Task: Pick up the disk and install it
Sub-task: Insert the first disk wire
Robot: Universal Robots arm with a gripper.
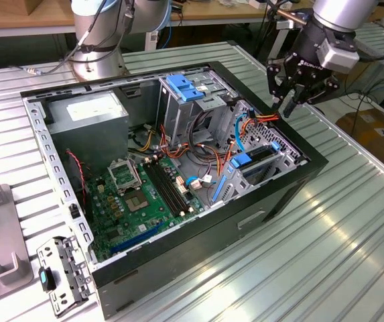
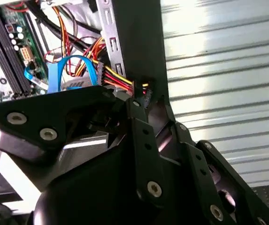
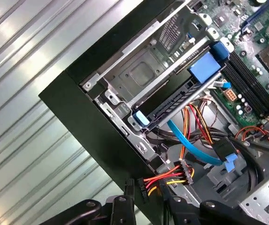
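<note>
A: What is counted in the exterior view?
B: One open computer case [image 1: 178,248], one motherboard [image 1: 145,201], one power supply [image 1: 88,121], one loose metal bracket [image 1: 64,272].
A: And drives?
B: One disk [image 1: 259,161] in a blue carrier is counted, seated in its bay; one gripper [image 1: 292,100] above.

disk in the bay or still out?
In. The disk sits slotted in the drive cage at the case corner, blue carrier rails level with the cage; the gripper hovers above the case wall, a cable connector between its fingers.
</note>
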